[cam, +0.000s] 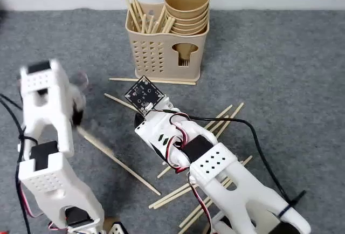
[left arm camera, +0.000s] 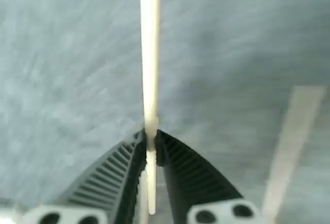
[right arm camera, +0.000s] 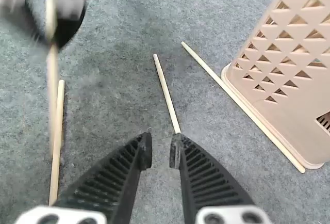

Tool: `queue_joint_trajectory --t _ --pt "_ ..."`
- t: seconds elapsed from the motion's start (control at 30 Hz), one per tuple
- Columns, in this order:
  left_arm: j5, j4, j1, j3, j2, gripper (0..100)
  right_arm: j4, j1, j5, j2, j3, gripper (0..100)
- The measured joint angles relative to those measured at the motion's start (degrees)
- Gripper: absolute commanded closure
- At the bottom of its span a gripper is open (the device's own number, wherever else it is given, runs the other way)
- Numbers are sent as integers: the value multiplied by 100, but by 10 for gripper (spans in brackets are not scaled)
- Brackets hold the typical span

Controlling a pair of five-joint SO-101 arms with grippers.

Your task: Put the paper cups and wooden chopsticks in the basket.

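Currently the left claw (left arm camera: 150, 141) is pinching a wooden chopstick (left arm camera: 149, 53) near one end, at about 9 o'clock on the grey mat (cam: 291, 56). The right claw (right arm camera: 161, 150), near the middle, is slightly spread at the end of a loose chopstick (right arm camera: 166, 97). The basket (cam: 161, 56) at 12 o'clock holds stacked paper cups (cam: 187, 2) and upright chopsticks (cam: 141, 18).

The grey carpeted table (cam: 291, 72) carries a beige perforated plastic basket (cam: 161, 56) near its far edge, with loose pale wooden chopsticks (cam: 124, 79) scattered in front.
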Motion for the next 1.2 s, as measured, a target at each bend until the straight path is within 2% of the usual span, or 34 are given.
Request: queue_joint_trajectory --t 0.27,0.4,0.57,0.8,0.97,1.2 --pt "-2057 281 563 -4026 0 988 0 0 0 0 0 920" --pt "-2769 -369 1002 -5108 0 988 0 0 0 0 0 920" --pt "-3138 -1785 1495 -5319 18 988 0 0 0 0 0 920" --pt "-3218 -3103 2207 -5319 396 988 0 0 0 0 0 920" --pt "-3218 -3402 2523 -5319 1029 988 0 0 0 0 0 920" --pt "-3218 -3604 2567 -5679 1802 988 0 0 0 0 0 920"
